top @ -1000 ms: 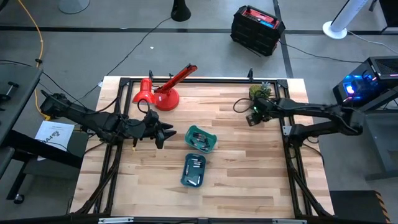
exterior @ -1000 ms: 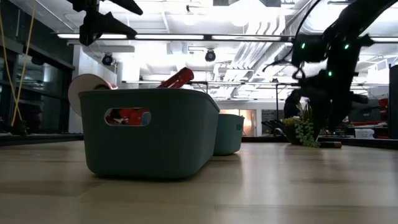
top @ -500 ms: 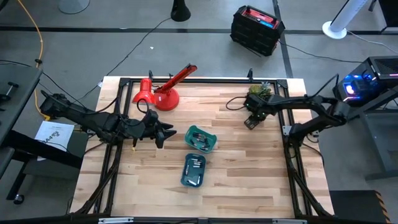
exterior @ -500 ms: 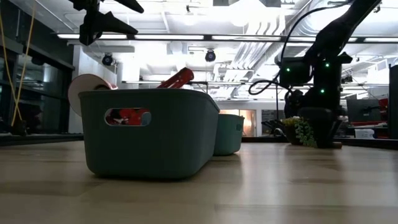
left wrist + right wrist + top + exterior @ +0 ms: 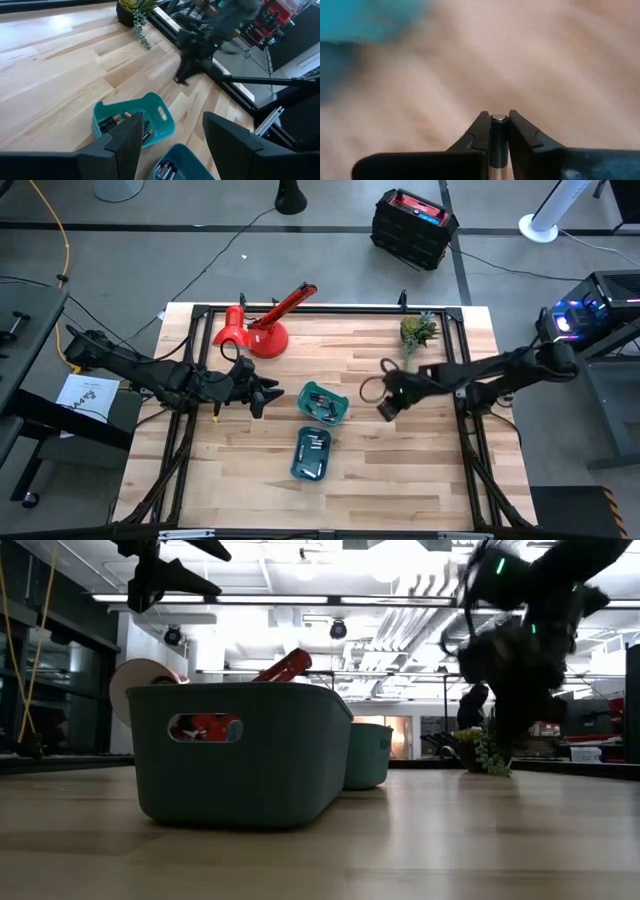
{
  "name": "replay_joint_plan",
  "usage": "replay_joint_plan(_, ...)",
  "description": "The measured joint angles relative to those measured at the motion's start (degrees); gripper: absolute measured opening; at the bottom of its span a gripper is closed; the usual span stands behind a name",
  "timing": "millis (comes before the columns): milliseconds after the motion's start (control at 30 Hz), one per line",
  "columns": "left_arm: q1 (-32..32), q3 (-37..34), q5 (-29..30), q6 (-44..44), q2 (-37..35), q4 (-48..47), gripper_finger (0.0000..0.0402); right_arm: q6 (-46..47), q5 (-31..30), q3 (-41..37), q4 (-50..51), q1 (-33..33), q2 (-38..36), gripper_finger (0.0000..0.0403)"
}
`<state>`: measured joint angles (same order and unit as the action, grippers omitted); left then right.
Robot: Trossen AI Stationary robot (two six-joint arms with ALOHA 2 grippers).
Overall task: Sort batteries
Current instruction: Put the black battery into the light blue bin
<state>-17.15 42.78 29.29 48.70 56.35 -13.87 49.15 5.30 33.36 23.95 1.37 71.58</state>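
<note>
Right tool (image 5: 499,131): closed on a single battery (image 5: 498,145), which stands pinched between the two fingers with its silvery end cap facing forward, long axis in line with the fingers. In the high view this tool (image 5: 388,406) hangs over bare bench (image 5: 420,470) just right of the upper teal tray (image 5: 340,408); the lower teal tray (image 5: 298,470) lies beyond it, toward the bench's near edge.

Left tool (image 5: 268,394): open and empty, its fingers (image 5: 125,145) about half spread, poised just left of the upper tray. The wrist view shows both trays already holding batteries (image 5: 111,122).

Note the governing relation: the upper tray lies to the left of your right tool, the nearer of the two trays to it. The held battery likely points downward, so a release above the tray would drop it end-first; expect it to tip among those already inside. Which tray suits this battery cannot be judged here.

A red object (image 5: 262,328) and a small potted plant (image 5: 418,330) stand at the far side of the bench.
</note>
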Motion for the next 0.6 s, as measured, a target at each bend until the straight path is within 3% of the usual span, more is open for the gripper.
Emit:
replay_joint_plan(133,0.0,0.0,0.1,-0.8,0.0,0.1,0.0197,8.6,-8.0,0.1,-19.9,-6.1,1.1,0.0021)
replay_joint_plan(267,0.0,0.0,0.1,-2.0,0.0,0.0,0.0197,9.6,-14.5,1.8,-37.8,-7.9,5.6,0.0021)
replay_joint_plan(467,0.0,0.0,-0.1,-3.4,0.0,-0.6,0.0197,4.9,-15.6,12.1,-36.7,-7.8,17.2,0.0030)
replay_joint_plan(600,-0.4,0.0,-1.9,-1.9,0.0,-3.1,0.0197,3.1,-15.5,20.4,-31.5,-7.8,23.9,0.0100)
